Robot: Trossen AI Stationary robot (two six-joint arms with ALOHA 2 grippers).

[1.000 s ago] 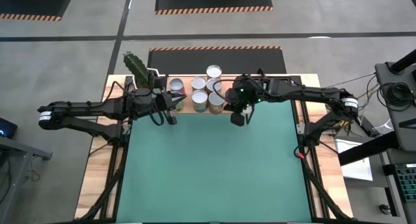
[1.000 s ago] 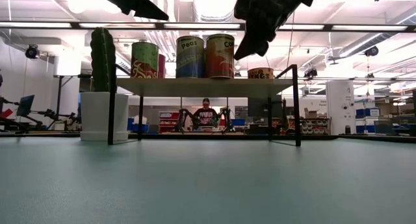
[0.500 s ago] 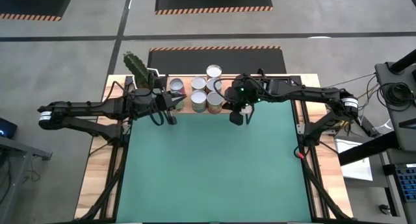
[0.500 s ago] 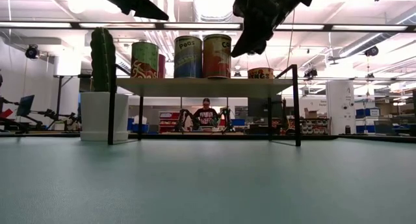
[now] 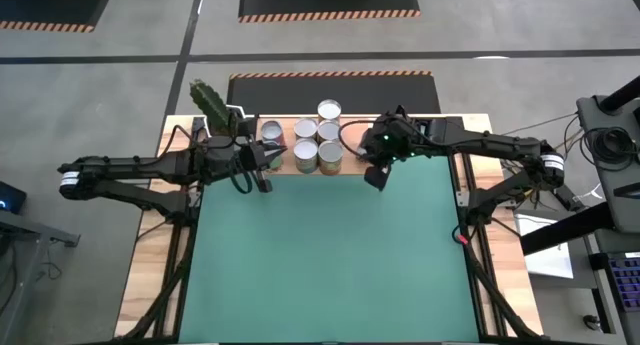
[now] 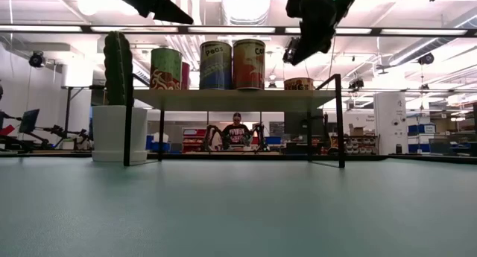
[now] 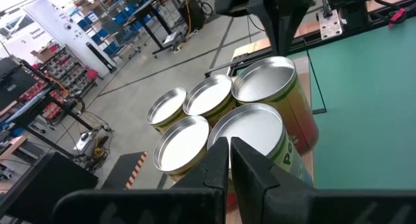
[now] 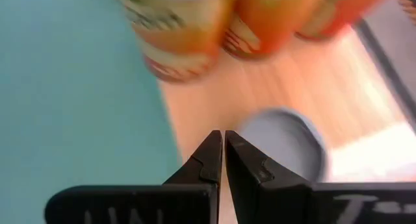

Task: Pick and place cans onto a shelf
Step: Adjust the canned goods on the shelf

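Several cans [image 5: 318, 143] with silver tops stand upright, close together, on the light-wood shelf [image 6: 223, 99] at the table's far edge. In the low view a Peas can [image 6: 215, 65] and an orange one [image 6: 249, 63] stand at the shelf's front, and a low can [image 6: 298, 83] shows to their right. My left gripper [image 7: 227, 149] hangs shut above the cans' left side [image 5: 272, 156], touching nothing. My right gripper [image 5: 375, 176] is shut and empty, up in the air [image 6: 294, 59] to the right of the cans.
A cactus in a white pot [image 6: 115, 130] stands at the shelf's left end. The shelf's black legs [image 6: 340, 123] stand on the table. The green mat [image 5: 330, 255] stretches toward the near edge. A person [image 6: 236, 130] sits far behind the table.
My right gripper, shut throughout, has drawn away from the orange can toward the table's right edge and risen a little, turning at the wrist. The two front cans have slid slightly toward the table's left and stand still now.
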